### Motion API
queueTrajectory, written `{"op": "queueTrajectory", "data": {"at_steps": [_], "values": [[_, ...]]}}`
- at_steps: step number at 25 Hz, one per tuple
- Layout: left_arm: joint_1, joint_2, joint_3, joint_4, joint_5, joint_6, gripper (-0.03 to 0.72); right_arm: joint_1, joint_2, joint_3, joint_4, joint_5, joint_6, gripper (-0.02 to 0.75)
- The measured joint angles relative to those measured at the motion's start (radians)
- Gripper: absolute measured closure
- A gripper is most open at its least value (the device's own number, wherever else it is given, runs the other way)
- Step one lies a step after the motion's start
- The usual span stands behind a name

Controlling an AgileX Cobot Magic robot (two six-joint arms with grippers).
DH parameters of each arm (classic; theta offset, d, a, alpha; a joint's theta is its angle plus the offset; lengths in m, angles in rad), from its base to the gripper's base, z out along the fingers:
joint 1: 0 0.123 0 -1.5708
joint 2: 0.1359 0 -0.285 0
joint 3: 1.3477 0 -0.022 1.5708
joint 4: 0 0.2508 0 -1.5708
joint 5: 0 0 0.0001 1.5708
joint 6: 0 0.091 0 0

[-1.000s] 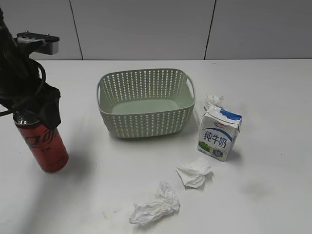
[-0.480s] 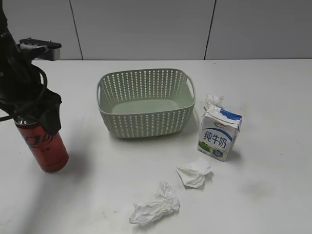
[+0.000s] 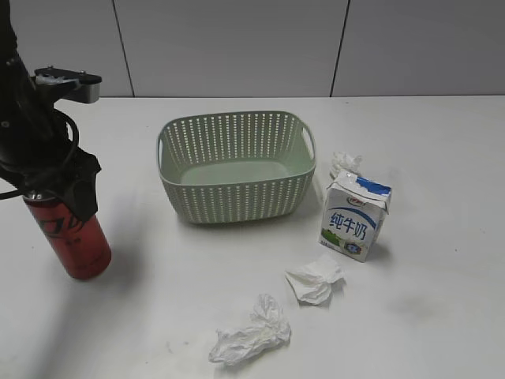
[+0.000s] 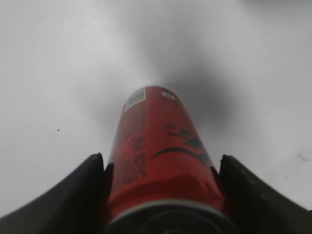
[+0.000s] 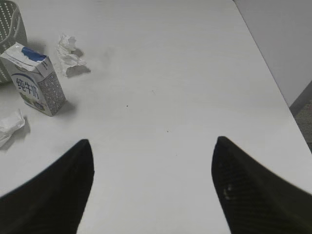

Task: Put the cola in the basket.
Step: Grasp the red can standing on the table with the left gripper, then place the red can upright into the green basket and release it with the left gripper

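One second on: left pincer (image 4: 161, 195) lowered over cola (image 3: 75, 233), fingers flanking, grip unconfirmed; right pincer (image 5: 151, 180) spread; basket (image 3: 237, 193) awaits.

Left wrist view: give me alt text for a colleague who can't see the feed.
Looking straight down a red cola can standing on a white table, its silver top at the bottom edge. The left gripper straddles the can's upper part, one black jaw on each side, close against it. Nothing else is in frame.
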Motion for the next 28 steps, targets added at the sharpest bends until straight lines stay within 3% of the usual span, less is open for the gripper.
{"op": "queueTrajectory", "data": {"at_steps": [9,13,28], "values": [[0.0,-0.017,-0.004,0.004,0.02,0.0,0.157,0.0,0.0,0.0,0.0,0.0,-0.001,0.167],[0.0,-0.045,-0.071,0.02,0.096,0.0,0.157,0.0,0.0,0.0,0.0,0.0,-0.001,0.167],[-0.012,-0.041,-0.572,0.048,0.152,0.0,0.157,0.0,0.0,0.0,0.0,0.0,0.0,0.167]]}}
